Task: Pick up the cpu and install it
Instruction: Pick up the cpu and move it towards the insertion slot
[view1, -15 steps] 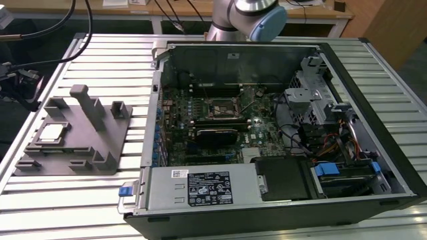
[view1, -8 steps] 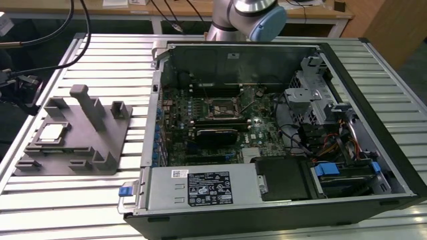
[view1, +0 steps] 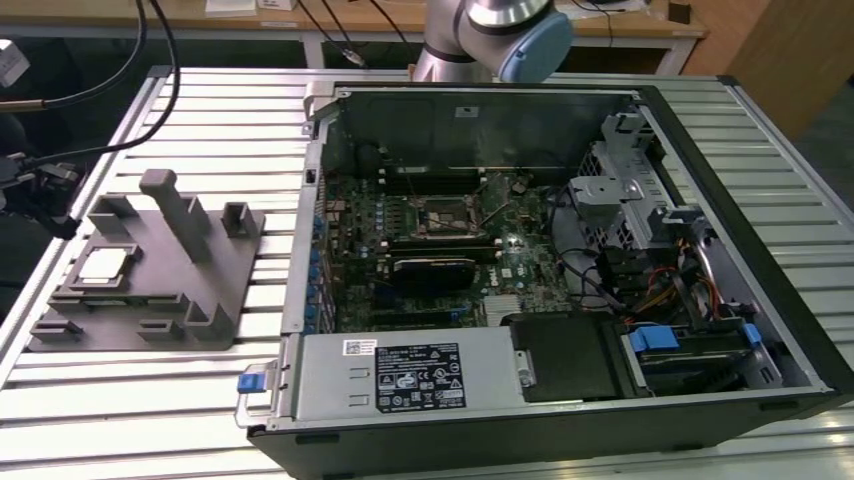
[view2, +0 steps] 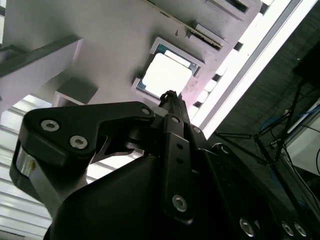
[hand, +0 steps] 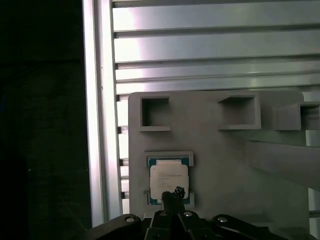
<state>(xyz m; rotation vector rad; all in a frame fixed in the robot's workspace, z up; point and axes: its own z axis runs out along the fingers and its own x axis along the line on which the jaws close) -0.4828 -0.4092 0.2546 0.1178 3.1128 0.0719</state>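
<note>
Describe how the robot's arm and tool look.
The arm is silver metal tubing with a rounded pale blue joint cap. The tool is matt black in both wrist views: flat angular links pinned with silver screws, narrowing to a slim dark tip.

Arm (view1: 447, 45): silver-grey metal tube, rounded pale blue joint cap (view1: 537, 48). Gripper (view2: 170, 96): matte black, angular flat links (view2: 107, 122), silver round screws (view2: 79, 142) set in the links.

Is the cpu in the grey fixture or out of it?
In: the cpu lies flat inside its framed pocket on the grey fixture, in both wrist views.
</note>
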